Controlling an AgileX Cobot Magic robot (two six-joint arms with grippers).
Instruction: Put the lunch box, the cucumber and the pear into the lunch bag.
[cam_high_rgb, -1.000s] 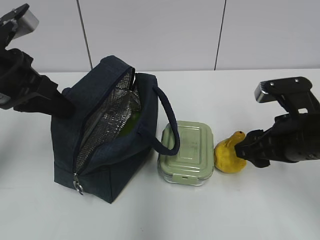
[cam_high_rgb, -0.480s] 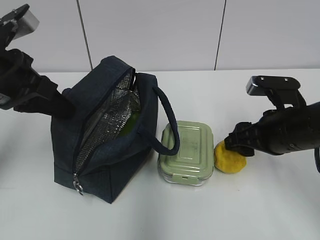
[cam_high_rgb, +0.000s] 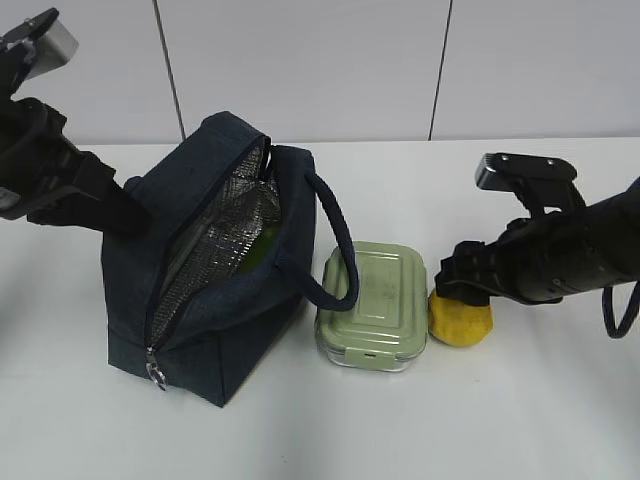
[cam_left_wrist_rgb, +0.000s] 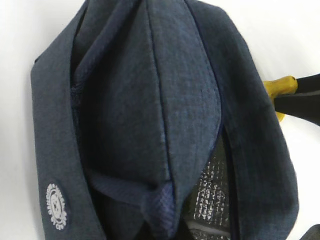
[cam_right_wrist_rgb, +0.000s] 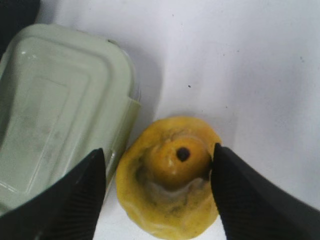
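Lying just right of the lunch bag, where something green, likely the cucumber, was seen inside, the lunch box and the pear beyond it were not yet packed, while the right gripper was held wide apart around the pear and the left gripper was pinched together on the bag's edge.

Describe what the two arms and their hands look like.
Both arms are matte black. The left arm has a silver-grey camera block on top. The right arm has a black camera block and a black cable. The right hand has flat black ribbed fingers.
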